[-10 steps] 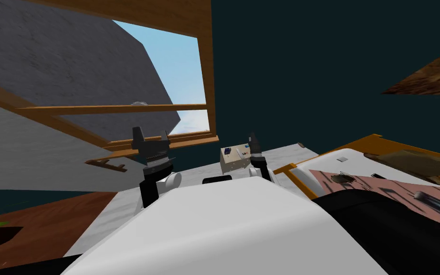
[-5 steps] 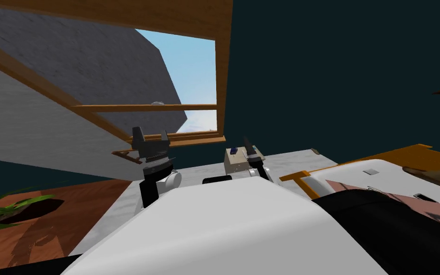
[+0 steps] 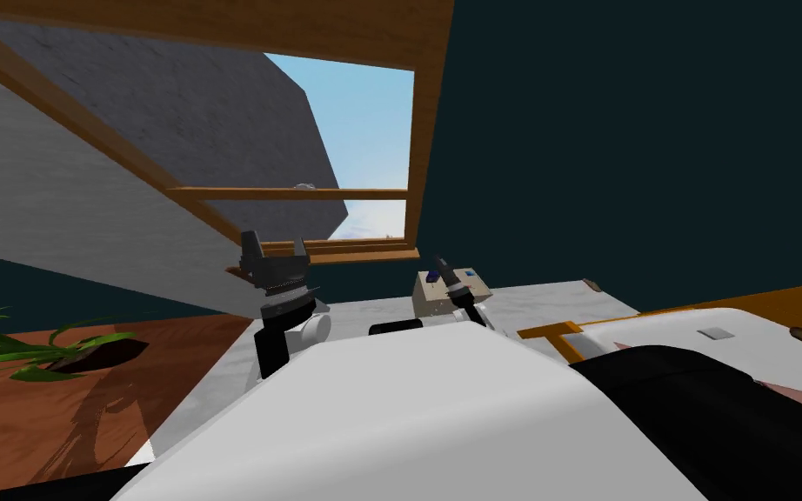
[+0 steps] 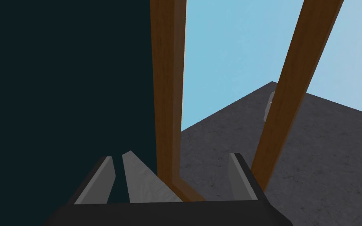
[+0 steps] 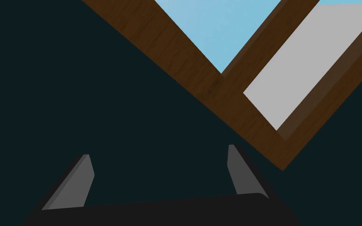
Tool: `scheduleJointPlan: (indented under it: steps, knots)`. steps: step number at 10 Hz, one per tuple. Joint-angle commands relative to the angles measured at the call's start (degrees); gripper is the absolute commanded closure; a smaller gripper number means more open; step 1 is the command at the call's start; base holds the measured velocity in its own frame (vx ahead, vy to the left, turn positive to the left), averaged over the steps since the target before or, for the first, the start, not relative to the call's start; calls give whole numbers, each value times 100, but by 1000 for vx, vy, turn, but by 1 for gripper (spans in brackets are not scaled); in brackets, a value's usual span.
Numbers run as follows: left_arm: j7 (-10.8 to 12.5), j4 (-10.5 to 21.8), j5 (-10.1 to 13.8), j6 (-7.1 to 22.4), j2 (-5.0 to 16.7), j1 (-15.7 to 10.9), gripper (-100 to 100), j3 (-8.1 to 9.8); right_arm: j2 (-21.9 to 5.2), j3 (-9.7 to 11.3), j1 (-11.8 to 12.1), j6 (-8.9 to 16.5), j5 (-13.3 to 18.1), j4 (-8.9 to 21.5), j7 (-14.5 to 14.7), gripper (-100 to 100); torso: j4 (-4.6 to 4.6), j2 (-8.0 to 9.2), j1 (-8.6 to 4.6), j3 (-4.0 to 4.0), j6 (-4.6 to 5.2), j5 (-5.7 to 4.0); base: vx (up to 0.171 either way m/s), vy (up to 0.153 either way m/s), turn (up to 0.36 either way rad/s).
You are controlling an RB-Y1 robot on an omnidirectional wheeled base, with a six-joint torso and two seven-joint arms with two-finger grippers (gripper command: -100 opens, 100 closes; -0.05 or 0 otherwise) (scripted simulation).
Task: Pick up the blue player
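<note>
A small beige bedside cabinet (image 3: 432, 302) stands by the dark wall under the window. On its top lies a small dark blue thing (image 3: 433, 276), likely the blue player, with a lighter blue spot (image 3: 470, 275) beside it. My right gripper (image 3: 441, 263) is raised edge-on just in front of the cabinet top, close to the dark blue thing; its wrist view shows its fingers (image 5: 81, 178) apart, the gripper (image 5: 158, 151) open and empty. My left gripper (image 3: 276, 242) is held up to the left of the cabinet, open (image 4: 170, 157) and empty.
A bed with an orange wooden frame (image 3: 564, 335) lies to the right. A wooden window frame (image 3: 425, 130) rises behind the cabinet. A green plant (image 3: 8, 348) sits on the brown floor at left. A pale grey mat (image 3: 217, 374) spreads under the arms.
My view has swung left: the window, cabinet and bed slid to the right in the picture and the plant came in at left. My left arm keeps its pose; the right gripper has tipped down to the left.
</note>
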Motion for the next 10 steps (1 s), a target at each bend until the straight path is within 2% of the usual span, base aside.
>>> scheduleJointPlan:
  steps: [1, 2, 4, 5, 6, 7, 8, 10]
  knots:
    - [0, 0, 0, 0, 0, 0, 0, 0, -251, 125, -80, -37, 129, 278, 114, -100, 0, 0, 0, 0, 0, 0, 4, 78, 204]
    - [0, 0, 0, 0, 0, -1, 0, -1, -251, 125, -80, -37, 129, 278, 114, -100, -1, -5, 16, -3, -6, 2, 83, 113, 295]
    - [0, 0, 0, 0, 0, 1, 0, -1, -658, 375, -195, -135, 375, 674, 319, -100, -9, -45, 26, -26, -5, 6, 111, 98, 250]
    - [0, 0, 0, 0, 0, 0, 0, -1, -669, 375, -195, -135, 375, 770, 319, -100, -10, -44, 24, -25, -4, 6, 58, 53, 71]
    - [0, 0, 0, 0, 0, 1, 0, 0, -884, 513, -250, -189, 506, 953, 422, -100, -7, -29, 13, -18, 0, 3, 28, 47, 167]
    - [0, 0, 0, 0, 0, 0, 0, 0, -884, 513, -250, -189, 506, 1030, 422, -100, -4, -17, 9, -10, -3, 2, 14, 35, 97]
    - [0, 0, 0, 0, 0, 0, 0, 0, -1102, 659, -302, -246, 642, 1186, 524, -100, -2, -9, 5, -6, 0, 1, 18, 48, 138]
    - [0, 0, 0, 0, 0, 0, 0, 0, -1102, 659, -302, -246, 642, 1298, 524, -100, -2, -7, 6, -4, 0, 2, 14, 30, 69]
